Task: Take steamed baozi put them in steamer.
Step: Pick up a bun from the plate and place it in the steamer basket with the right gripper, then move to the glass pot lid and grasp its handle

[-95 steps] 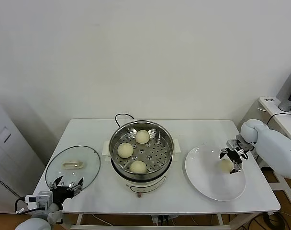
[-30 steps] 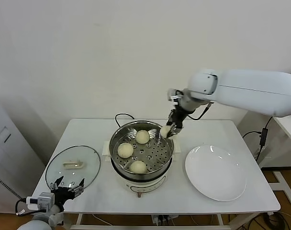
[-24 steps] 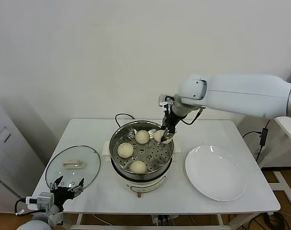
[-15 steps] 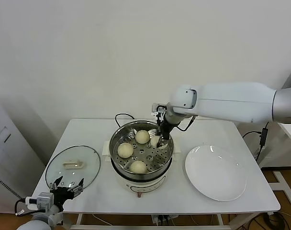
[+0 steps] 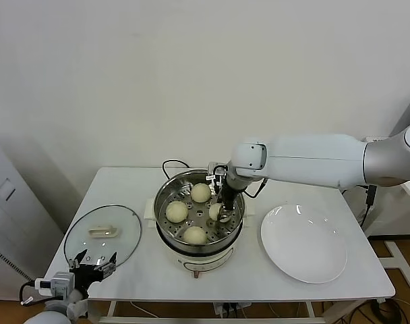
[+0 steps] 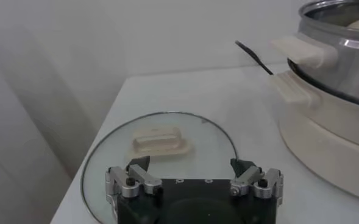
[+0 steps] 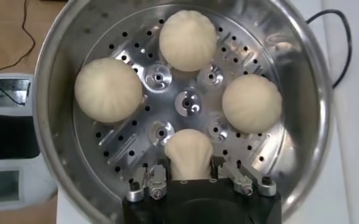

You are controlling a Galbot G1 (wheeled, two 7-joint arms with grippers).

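Note:
The steel steamer (image 5: 163, 202) stands mid-table on its white base. Three baozi lie on its perforated tray (image 7: 185, 103): one at the back (image 5: 200, 192), one at the left (image 5: 177, 211), one at the front (image 5: 195, 234). My right gripper (image 5: 218, 210) reaches down inside the steamer, opening around the fourth baozi (image 5: 214, 212), just above the tray's right part. In the right wrist view this baozi (image 7: 188, 153) sits between the fingers (image 7: 156, 177). My left gripper (image 5: 94, 260) is open and empty, parked at the front left by the glass lid.
The round glass lid (image 5: 102, 234) lies flat at the table's left; it also shows in the left wrist view (image 6: 161, 141). A white plate (image 5: 303, 243), bare, lies at the right. A black cord (image 5: 171, 163) runs behind the steamer.
My right gripper took the baozi from the white plate, carried it left over the steamer's rim and lowered it inside towards the tray. The left arm has not moved.

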